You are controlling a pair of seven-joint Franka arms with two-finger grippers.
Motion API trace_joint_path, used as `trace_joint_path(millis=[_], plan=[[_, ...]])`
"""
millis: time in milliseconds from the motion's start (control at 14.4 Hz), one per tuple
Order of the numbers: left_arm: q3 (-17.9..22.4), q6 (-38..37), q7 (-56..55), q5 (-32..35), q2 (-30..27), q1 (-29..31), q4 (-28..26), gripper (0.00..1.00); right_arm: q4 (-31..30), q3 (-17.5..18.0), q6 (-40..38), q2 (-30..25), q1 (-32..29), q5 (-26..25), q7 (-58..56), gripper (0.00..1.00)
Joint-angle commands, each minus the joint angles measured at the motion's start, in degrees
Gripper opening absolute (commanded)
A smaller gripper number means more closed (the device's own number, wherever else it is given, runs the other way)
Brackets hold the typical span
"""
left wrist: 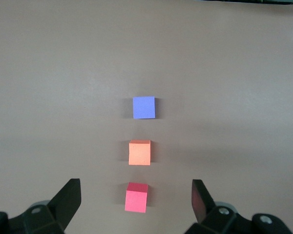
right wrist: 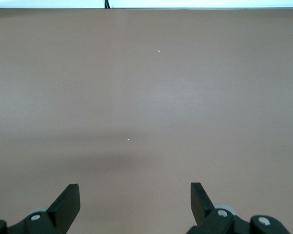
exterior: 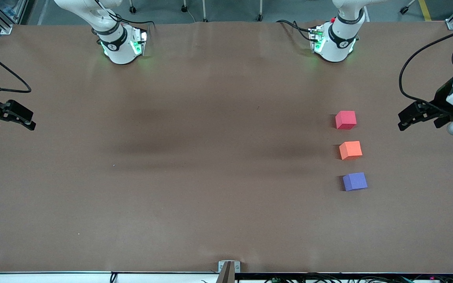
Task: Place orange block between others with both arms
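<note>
the orange block already sits between the red block and purple block, near my left arm's end. my left gripper and right gripper hang spread and empty. i think the job looks done; nothing more to grab.

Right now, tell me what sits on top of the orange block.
Nothing: the orange block has a bare top face, in line between the pinkish-red cube and the purple-blue cube. Its underside against the table is hidden.

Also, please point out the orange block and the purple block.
orange block (exterior: 350,150): front view, middle of its top face.
purple block (exterior: 355,181): front view, middle of its top face.
</note>
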Motion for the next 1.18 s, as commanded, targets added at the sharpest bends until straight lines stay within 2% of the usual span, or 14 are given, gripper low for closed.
trace_joint_path(millis=[0, 69, 208, 277, 692, 1108], plan=[[5.5, -1.6, 1.3, -2.3, -2.3, -5.6, -0.8, 1.0, -3.8, 0.1, 0.9, -3.2, -0.1, 0.6, -0.2, 1.0], [6.1, -2.4, 1.6, -2.5, -2.7, -6.5, -0.8, 1.0, -3.1, 0.1, -0.4, -3.2, -0.2, 0.6, -0.1, 1.0], [10.4, -3.7, 2.0, -2.5, -3.7, -10.6, -0.9, 1.0, -2.1, 0.0, -1.5, -3.1, -0.5, 0.6, -0.3, 1.0], [10.8, -3.8, 2.0, -2.8, -3.8, -11.2, -0.9, 1.0, -2.1, 0.0, -1.5, -3.1, -0.5, 0.6, -0.3, 1.0], [10.8, -3.8, 2.0, -3.4, -3.6, -11.0, -0.8, 1.0, -2.0, 0.0, -1.6, -3.0, -0.5, 0.5, -0.4, 1.0], [10.7, -3.8, 4.3, -4.3, -0.9, -10.5, 2.9, 1.0, -2.0, 0.0, -1.5, -3.1, -0.4, -0.3, -0.4, 1.0]])
